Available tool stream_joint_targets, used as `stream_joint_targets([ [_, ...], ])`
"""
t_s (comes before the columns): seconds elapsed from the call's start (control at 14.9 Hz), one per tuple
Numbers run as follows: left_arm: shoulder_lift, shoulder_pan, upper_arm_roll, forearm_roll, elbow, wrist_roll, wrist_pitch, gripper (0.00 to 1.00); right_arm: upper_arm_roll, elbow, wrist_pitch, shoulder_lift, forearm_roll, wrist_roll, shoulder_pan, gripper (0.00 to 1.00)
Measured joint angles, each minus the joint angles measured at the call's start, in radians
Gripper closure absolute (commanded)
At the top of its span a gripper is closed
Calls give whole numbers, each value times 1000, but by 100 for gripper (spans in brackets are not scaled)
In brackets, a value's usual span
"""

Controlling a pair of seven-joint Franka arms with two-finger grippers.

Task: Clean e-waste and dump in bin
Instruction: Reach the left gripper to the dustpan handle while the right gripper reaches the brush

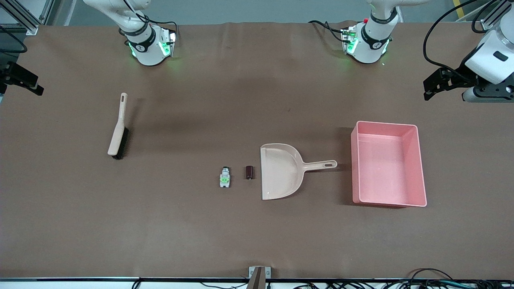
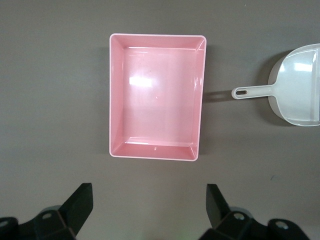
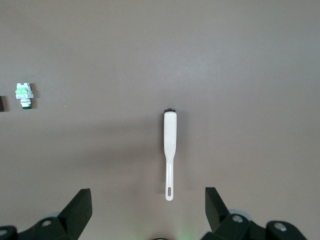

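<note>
Both parts of the e-waste, the switch-like component (image 1: 225, 178) and the maroon cylinder (image 1: 249, 172), are found just off the dustpan's (image 1: 281, 172) open mouth, toward the right arm's end; the bin (image 1: 387, 163) is set past its handle. Right gripper (image 3: 145, 210), fingers spread, is held over the brush (image 3: 169, 150), handle lengthwise toward it. Left gripper (image 2: 147, 207), spread, waits over the table by the bin.

Pink bin (image 1: 419, 168), beige dustpan (image 1: 281, 172), white-and-green switch (image 1: 225, 177).

No legible text — anywhere.
</note>
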Motion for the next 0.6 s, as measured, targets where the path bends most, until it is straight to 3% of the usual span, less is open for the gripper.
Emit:
stream_joint_targets([
  [0.27,42,-53,-3,-2,-1,35,57,0,2,1,-32,1,0,-2,0,0],
  [0.6,172,-172,-8,-1,-4,128,208,0,6,-14,-70,6,1,-3,1,0],
])
